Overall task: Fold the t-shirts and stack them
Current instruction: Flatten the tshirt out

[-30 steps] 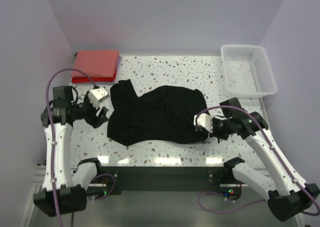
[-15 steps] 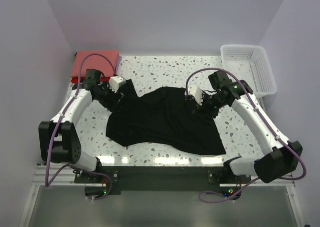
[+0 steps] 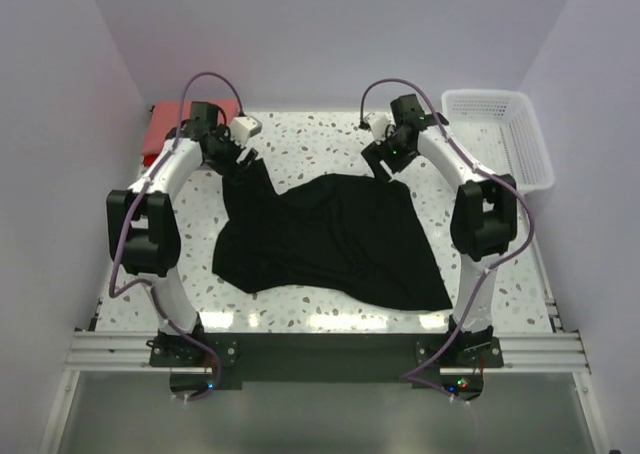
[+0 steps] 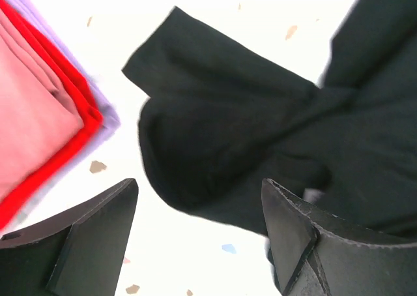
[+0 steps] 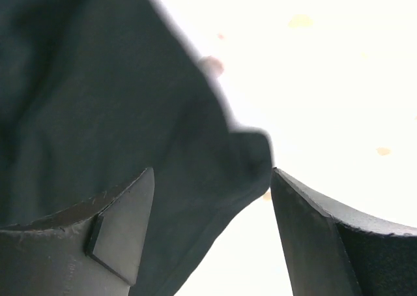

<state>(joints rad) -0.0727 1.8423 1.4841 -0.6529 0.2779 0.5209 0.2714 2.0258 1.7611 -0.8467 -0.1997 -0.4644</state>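
Note:
The black t-shirt (image 3: 320, 239) lies spread out flat in the middle of the speckled table. My left gripper (image 3: 233, 154) hovers open over its far left sleeve (image 4: 228, 126), holding nothing. My right gripper (image 3: 384, 164) hovers open over the shirt's far right corner (image 5: 98, 100); the cloth edge lies under the gap between the jaws, not pinched. A folded stack of coral-red t-shirts (image 4: 39, 126) with a thin purple one (image 4: 104, 121) under it sits at the far left corner (image 3: 158, 134), partly hidden by my left arm.
A white lattice basket (image 3: 500, 139) stands at the far right corner. Both arms reach out to the far side of the table, flanking the shirt. The back wall is close behind the grippers.
Both arms have swung farther back to the shirt's far corners. The right gripper has let go of the shirt, which now lies spread wider toward the near right.

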